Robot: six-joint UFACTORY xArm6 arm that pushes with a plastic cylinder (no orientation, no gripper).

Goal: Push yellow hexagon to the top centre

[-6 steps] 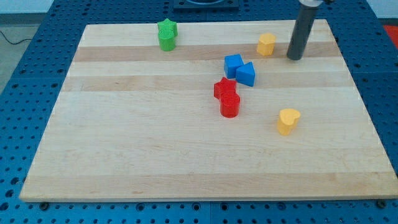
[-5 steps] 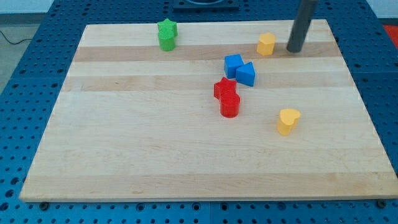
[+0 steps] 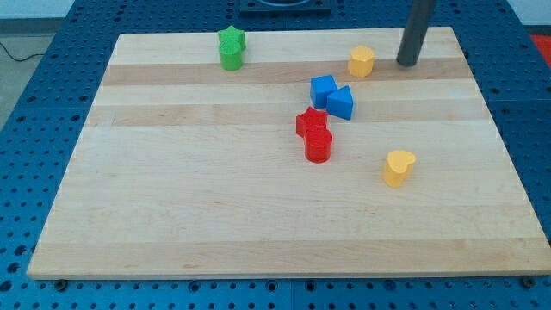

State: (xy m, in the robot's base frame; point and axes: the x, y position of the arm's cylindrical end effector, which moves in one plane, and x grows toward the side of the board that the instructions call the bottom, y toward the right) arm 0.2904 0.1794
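No jaws fitted: just my tip point(image 3: 407, 63) resting on the counter point(image 3: 189, 207) near the view's top right. Close to its left, apart, the yellow hexagon point(image 3: 362, 61). Lower, two blue blocks point(image 3: 331, 96), touching.

On the desk point(image 3: 172, 207), the yellow hexagon point(image 3: 362, 61) sits near the view's top, right of centre, with my tip point(image 3: 407, 63) just to its right, apart. Well left stands the green star point(image 3: 232, 48). Below the hexagon two blue blocks point(image 3: 332, 96) touch; lower, two red blocks point(image 3: 315, 134), seemingly touching. The yellow heart point(image 3: 399, 167) lies lower right.
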